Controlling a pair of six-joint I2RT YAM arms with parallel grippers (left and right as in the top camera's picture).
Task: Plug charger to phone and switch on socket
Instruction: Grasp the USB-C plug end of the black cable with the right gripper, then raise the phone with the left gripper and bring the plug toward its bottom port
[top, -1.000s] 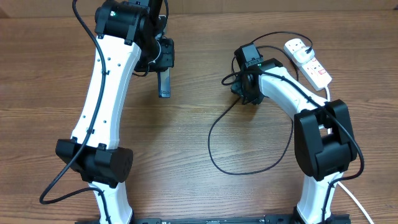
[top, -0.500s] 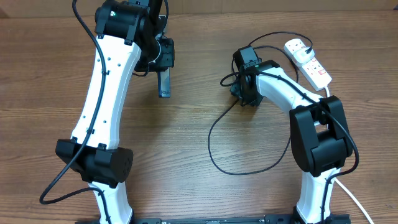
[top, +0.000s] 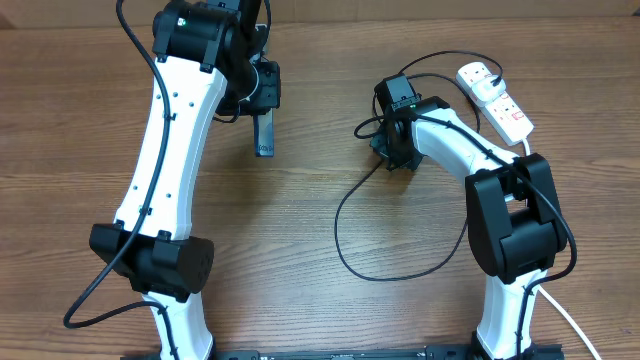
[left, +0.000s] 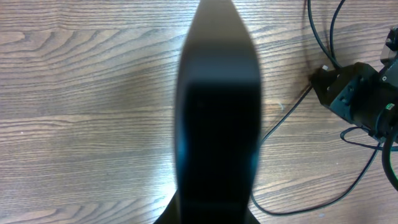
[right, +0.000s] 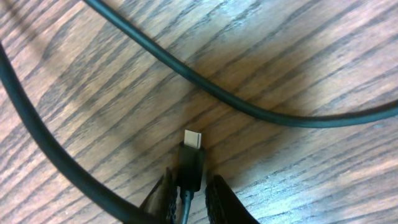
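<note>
The phone (top: 264, 137) hangs edge-on from my left gripper (top: 263, 105), above the table at the back left. In the left wrist view it is a dark blurred slab (left: 217, 112) filling the middle. The charger cable (top: 345, 245) loops across the table's middle. Its connector (right: 191, 163), metal tip pointing away, lies on the wood between the fingers of my right gripper (right: 189, 182), which close on it. In the overhead view that gripper (top: 393, 152) sits low at the cable's upper end. The socket (top: 497, 98) lies at the back right, a white plug in it.
The socket's thick white cord (top: 572, 322) runs down the right edge behind the right arm. Other runs of the black cable (right: 205, 87) cross just beyond the connector. My right gripper also shows in the left wrist view (left: 354, 96).
My right arm came down slightly over the cable end early on, then stayed still. The left arm and phone have not moved.
</note>
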